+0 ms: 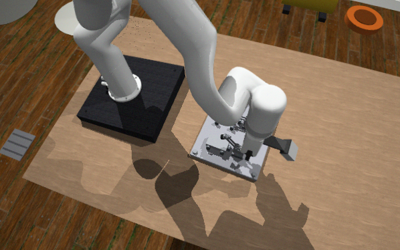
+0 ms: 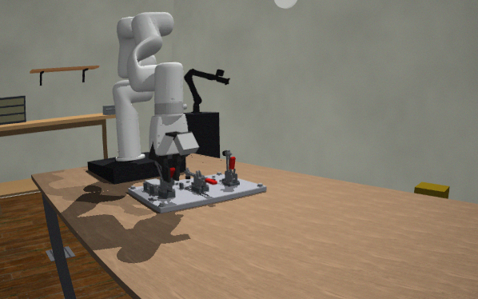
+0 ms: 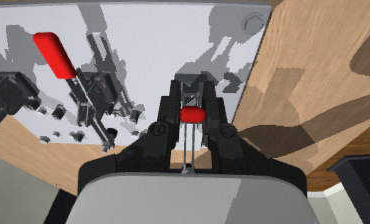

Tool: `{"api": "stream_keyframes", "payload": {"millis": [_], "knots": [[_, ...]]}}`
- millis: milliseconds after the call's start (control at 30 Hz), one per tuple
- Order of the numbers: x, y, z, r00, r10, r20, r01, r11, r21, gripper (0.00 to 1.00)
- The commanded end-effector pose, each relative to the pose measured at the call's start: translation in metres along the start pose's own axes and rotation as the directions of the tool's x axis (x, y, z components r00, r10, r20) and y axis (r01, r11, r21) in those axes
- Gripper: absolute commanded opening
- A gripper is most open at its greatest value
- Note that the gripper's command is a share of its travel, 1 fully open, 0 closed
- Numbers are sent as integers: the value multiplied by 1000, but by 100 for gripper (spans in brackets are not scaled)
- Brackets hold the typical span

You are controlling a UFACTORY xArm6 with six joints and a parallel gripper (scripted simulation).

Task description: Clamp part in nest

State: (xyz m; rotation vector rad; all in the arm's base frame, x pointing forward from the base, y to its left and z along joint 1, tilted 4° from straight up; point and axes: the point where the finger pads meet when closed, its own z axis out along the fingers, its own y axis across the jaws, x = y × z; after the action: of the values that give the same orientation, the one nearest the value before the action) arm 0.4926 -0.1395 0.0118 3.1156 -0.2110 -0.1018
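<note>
The grey fixture plate (image 1: 231, 148) lies on the table in front of the arm's base; it also shows in the exterior view (image 2: 197, 189). Three toggle clamps stand on it. My gripper (image 3: 191, 93) is shut on the red handle (image 3: 192, 114) of the clamp at the plate's end nearest the table edge, and the handle stands roughly upright (image 2: 172, 172). The middle clamp's red handle (image 2: 211, 181) lies low. The far clamp's handle (image 2: 232, 163) stands upright. In the wrist view another red handle (image 3: 54, 55) shows at the upper left. I cannot make out the part; my wrist and arm cover that nest.
The arm's black base block (image 1: 135, 97) sits left of the plate. A yellow block (image 2: 432, 189) is beyond the table's far side. An orange bowl (image 1: 363, 18) is on the floor.
</note>
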Motion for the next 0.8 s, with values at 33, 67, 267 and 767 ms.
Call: {"api": "stream_keyframes", "payload": {"millis": [33,67,267,767], "knots": [[7,0,1,1000,0,-5,0,1000,-1,0],[8,0,2,1000,0,-5,0,1000,-1,0],[12,0,5,1000,0,-5,0,1000,-1,0],[21,0,17,1000,0,-5,0,1000,-1,0]]}}
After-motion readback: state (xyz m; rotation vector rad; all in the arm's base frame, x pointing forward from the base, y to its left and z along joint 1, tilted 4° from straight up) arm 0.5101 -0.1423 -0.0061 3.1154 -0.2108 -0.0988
